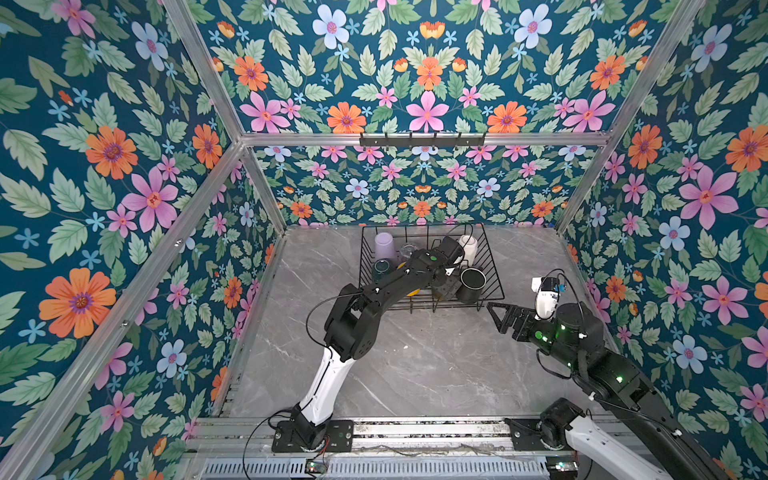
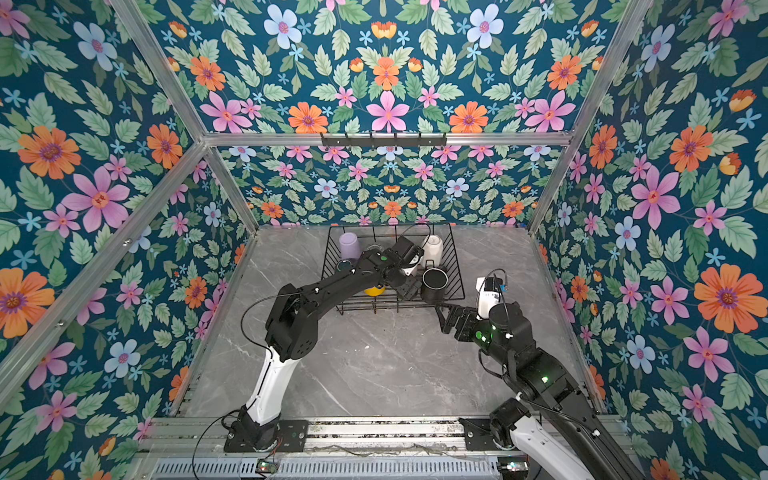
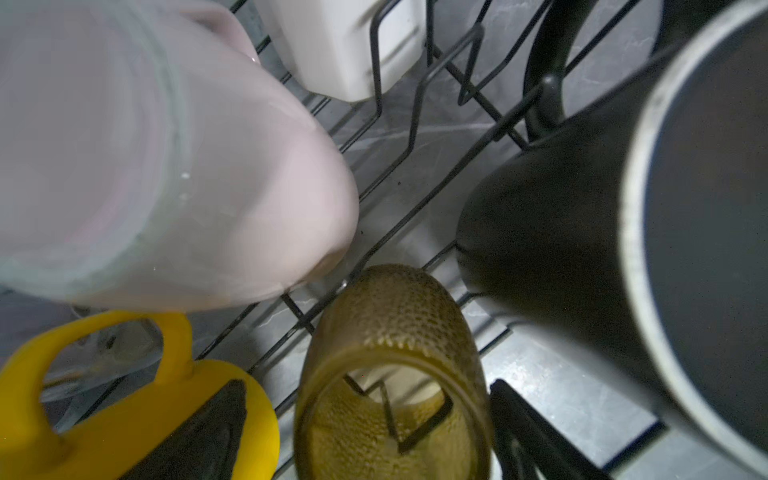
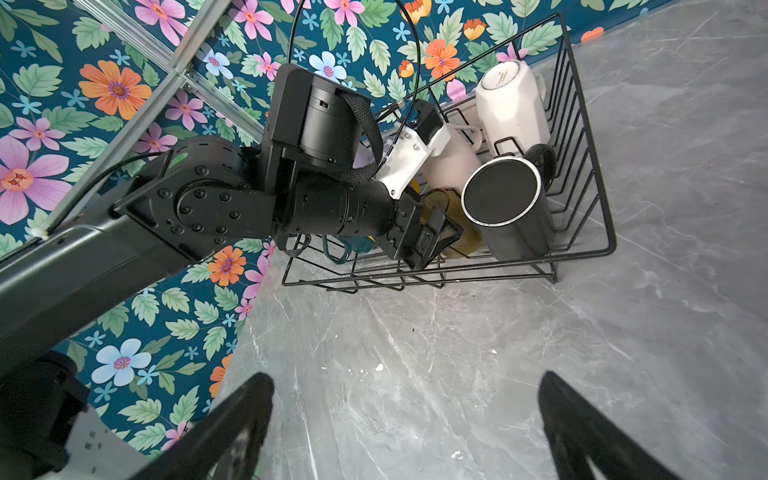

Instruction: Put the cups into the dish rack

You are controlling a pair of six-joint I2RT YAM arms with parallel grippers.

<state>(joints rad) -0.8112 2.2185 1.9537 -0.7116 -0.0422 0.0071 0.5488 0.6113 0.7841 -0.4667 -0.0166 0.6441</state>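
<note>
Left gripper, jaws spread, flanks dimpled amber glass, seemingly to leave it in black wire dish rack; right gripper gapes empty.

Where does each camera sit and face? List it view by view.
Both top views: high in front, looking down at the dish rack, left arm and right arm.
Left wrist: down in the rack, close on the amber glass, left gripper open astride it.
Right wrist: over the table, facing the rack and left arm; open right gripper shows.
Shared: both wrist views show the amber glass and black mug.
</note>
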